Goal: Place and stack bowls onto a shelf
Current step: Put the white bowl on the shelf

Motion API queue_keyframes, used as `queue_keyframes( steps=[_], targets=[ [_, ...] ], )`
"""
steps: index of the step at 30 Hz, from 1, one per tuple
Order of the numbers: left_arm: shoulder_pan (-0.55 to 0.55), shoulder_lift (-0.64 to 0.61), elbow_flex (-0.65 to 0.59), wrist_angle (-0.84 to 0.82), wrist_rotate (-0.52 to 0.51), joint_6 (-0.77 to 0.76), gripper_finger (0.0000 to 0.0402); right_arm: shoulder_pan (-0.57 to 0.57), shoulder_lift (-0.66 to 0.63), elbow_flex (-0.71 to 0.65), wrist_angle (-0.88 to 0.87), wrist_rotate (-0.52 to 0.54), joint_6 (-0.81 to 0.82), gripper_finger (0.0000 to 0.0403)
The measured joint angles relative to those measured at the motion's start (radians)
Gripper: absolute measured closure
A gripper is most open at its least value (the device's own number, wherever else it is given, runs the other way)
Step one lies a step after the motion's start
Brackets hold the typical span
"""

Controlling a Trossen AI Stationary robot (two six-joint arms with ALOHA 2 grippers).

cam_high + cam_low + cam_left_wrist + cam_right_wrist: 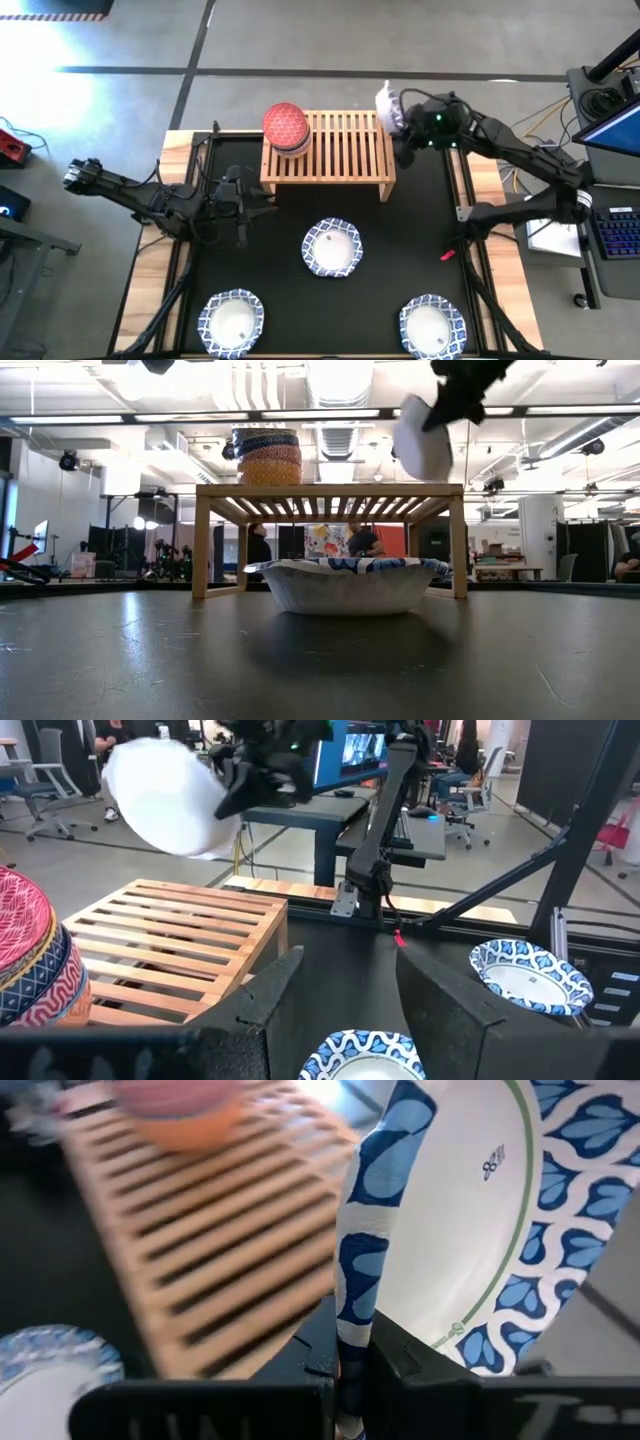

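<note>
Right gripper (pixel 352 1370) pinches a white bowl (pixel 386 104) by its rim, tilted above the shelf's (pixel 340 150) right far corner. Looks light, thin, flexible; rim hold suits it. Left gripper (pixel 345 985) open near the shelf's left leg.

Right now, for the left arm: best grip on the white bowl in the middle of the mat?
Probably the rim. The middle bowl sits upright and open on the black mat, too wide to span, so one finger inside and one outside the blue-patterned edge. Come from above on its left side, nearest the left hand. The right hand already pinches its bowl that way.
</note>
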Motion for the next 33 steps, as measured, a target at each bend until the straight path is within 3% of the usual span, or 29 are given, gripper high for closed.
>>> queue_keyframes(
  steps=[9,13,23,33],
  targets=[
    [0.0,0.0,0.0,-0.002,0.0,-0.025,0.0261,0.173,0.092,0.031,-0.009,0.018,-0.175,0.0394],
    [0.0,0.0,0.0,-0.018,0.0,-0.052,0.0261,0.182,0.133,0.031,-0.027,0.075,-0.238,0.0394],
    [0.0,0.0,0.0,-0.03,0.002,-0.07,0.0261,0.182,0.197,0.031,-0.031,0.075,-0.278,0.039],
    [0.0,0.0,0.0,-0.03,0.002,-0.074,0.0261,0.187,0.218,0.034,-0.032,0.075,-0.282,0.0308]
  ],
)
